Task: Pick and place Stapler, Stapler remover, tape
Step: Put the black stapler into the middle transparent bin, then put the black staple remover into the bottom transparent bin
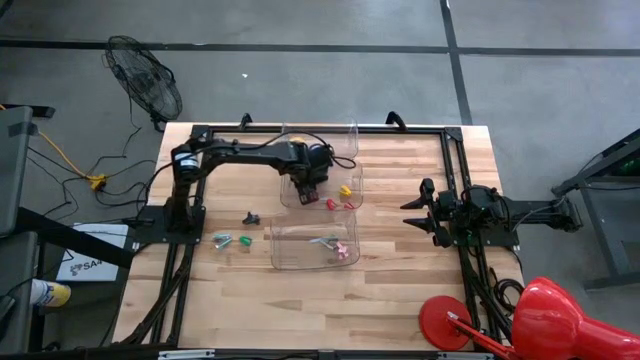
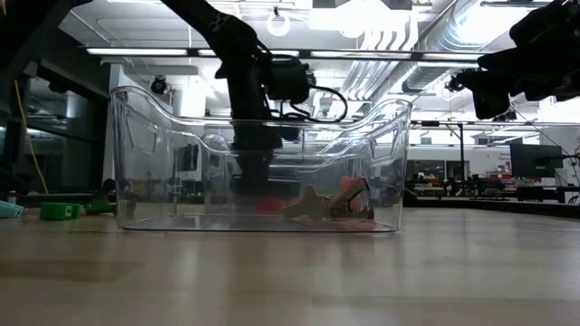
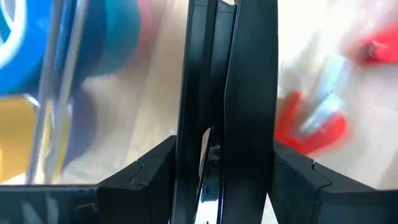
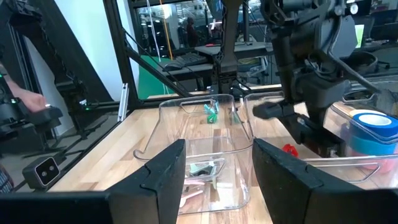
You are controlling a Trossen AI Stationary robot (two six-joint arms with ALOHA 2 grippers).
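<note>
From above, the left gripper (image 1: 312,187) reaches down into the far clear bin (image 1: 352,140), with a yellow clip-like item (image 1: 345,189) and small red pieces (image 1: 331,204) lying just beside it toward the right arm. The overhead camera does not show the fingers; the left wrist view does: the two dark fingers (image 3: 249,93) stand part open with a long black item seen between them. That same view shows a blue tape roll (image 3: 25,50) close by on one side of the fingers, behind a clear bin wall, and a red stapler remover (image 3: 311,124) on the other, both blurred.

The nearer clear bin (image 1: 275,245) sits just on the front-edge side of the left gripper and holds a grey-green stapler (image 1: 322,241) and a pink item (image 1: 343,252). The table-level view looks through this bin, where the items are a low jumble and the left arm drops down behind it.

The right gripper (image 1: 412,216) hangs above bare table, well apart from both bins. Its own camera shows its fingers (image 4: 165,168) spread wide with nothing between them, and beyond them both bins and the left arm.

Outside the bins, on the left gripper's base side, lie a dark stapler remover (image 1: 251,217) and green items (image 1: 232,240); the low view shows only the green ones, at the edge
</note>
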